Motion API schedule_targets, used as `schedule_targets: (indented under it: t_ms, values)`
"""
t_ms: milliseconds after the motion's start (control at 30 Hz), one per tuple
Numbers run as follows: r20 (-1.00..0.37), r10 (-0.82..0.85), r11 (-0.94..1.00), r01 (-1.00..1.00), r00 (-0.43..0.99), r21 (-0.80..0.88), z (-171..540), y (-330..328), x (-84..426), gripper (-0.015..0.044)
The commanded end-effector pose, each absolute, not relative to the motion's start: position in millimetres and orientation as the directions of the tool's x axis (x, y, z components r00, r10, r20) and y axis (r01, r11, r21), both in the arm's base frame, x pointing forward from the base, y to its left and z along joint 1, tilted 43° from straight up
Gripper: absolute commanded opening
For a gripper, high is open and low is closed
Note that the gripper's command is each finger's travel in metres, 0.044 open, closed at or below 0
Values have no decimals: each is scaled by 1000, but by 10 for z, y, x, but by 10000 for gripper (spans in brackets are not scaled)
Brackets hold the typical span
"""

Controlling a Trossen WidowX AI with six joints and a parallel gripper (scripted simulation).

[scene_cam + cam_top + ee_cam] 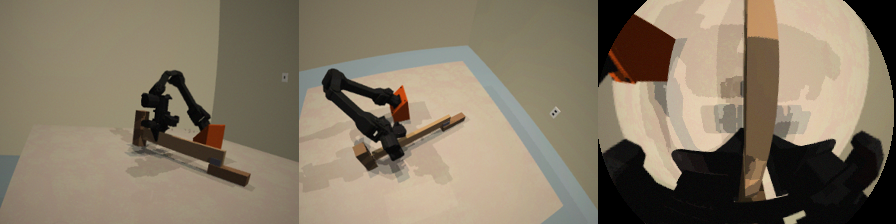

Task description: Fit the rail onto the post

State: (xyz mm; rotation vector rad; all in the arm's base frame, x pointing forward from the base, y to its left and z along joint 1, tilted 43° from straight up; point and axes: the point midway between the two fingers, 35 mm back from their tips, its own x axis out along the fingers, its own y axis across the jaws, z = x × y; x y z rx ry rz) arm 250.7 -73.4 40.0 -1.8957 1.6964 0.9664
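Plain olive-beige walls, a white wall socket, blue-grey floor.

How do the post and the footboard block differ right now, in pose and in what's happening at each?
The post stands upright and tall; the footboard block lies low and long on the table. The raised end of the rail is at the post, with the gripper shut on it there; the rail's lower end rests over the footboard block, no gripper near. The post looks slightly darker in the top view. Both are brown wooden blocks.
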Motion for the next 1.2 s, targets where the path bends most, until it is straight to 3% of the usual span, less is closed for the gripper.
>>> schedule_targets:
  t_ms: [0,867,1167]
  values:
    - [-727,-687,-174,-975,23,135,429,-748,2518,0]
    - [-726,-687,-174,-975,23,134,491,-800,2536,0]
    - [-727,-687,-170,-976,17,138,460,-791,2529,236]
